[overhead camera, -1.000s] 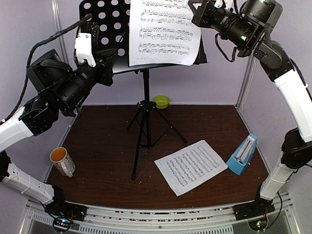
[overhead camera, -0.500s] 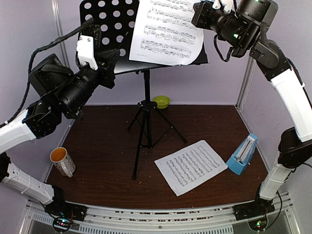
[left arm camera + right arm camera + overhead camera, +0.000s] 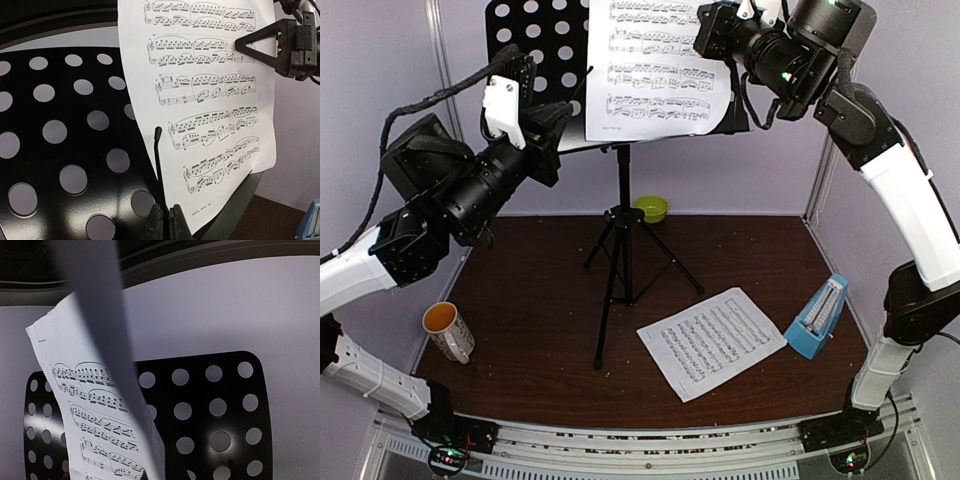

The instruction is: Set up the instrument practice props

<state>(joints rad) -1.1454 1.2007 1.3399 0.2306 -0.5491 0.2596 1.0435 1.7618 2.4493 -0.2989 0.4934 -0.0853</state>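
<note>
Jaws of right gripper (image 3: 710, 30) clamp right edge of page (image 3: 655, 70), up on stand (image 3: 535, 45), far middle. Jaws of left gripper (image 3: 165, 222) together, seem to pinch stand's thin black page-holder arm. Page thin, floppy, light; hold edge softly, no tugging, or it may tear.

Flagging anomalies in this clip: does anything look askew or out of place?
Yes. The sheet-music page on the music stand bows away from the desk instead of lying flat. A second page lies skewed on the table beside the metronome.
</note>
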